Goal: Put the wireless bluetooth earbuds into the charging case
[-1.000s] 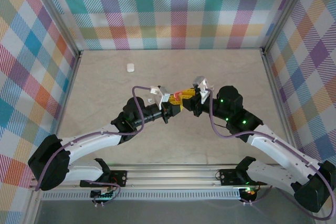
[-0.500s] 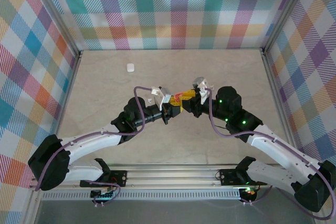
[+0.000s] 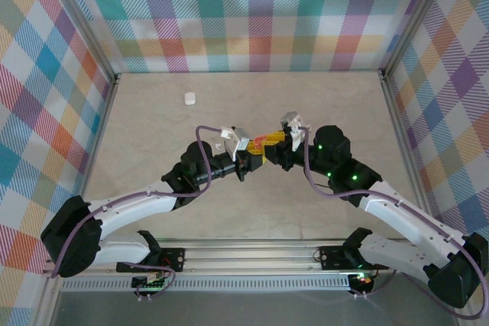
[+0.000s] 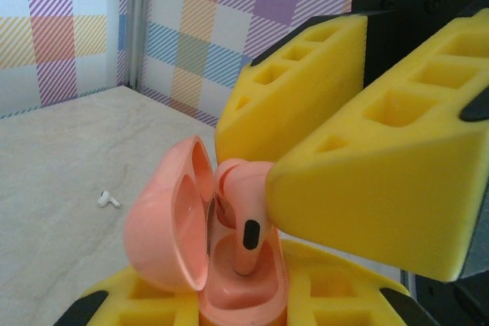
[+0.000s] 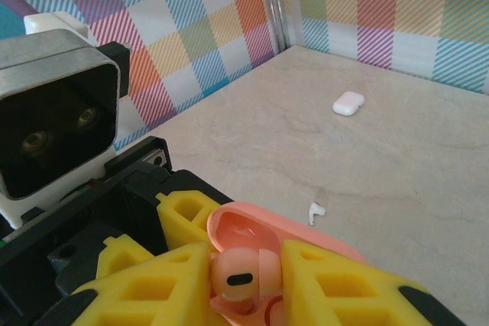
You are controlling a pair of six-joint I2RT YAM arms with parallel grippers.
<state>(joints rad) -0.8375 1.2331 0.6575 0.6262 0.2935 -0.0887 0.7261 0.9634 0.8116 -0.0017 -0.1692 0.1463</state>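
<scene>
The open salmon-pink plastic charging case [image 4: 164,227] is clamped in the left gripper [image 4: 241,307] while a small salmon-pink earbud [image 4: 246,219], pinched by the right gripper [image 5: 246,284], is poised over the case's cavity; a gentle release seems called for next.

The bench [image 3: 328,104] is pale, marbled beige. A white case [image 3: 189,98] (lid shut) lies toward the far left. A white earbud [image 5: 315,209] lies alone, well apart from the case.
</scene>
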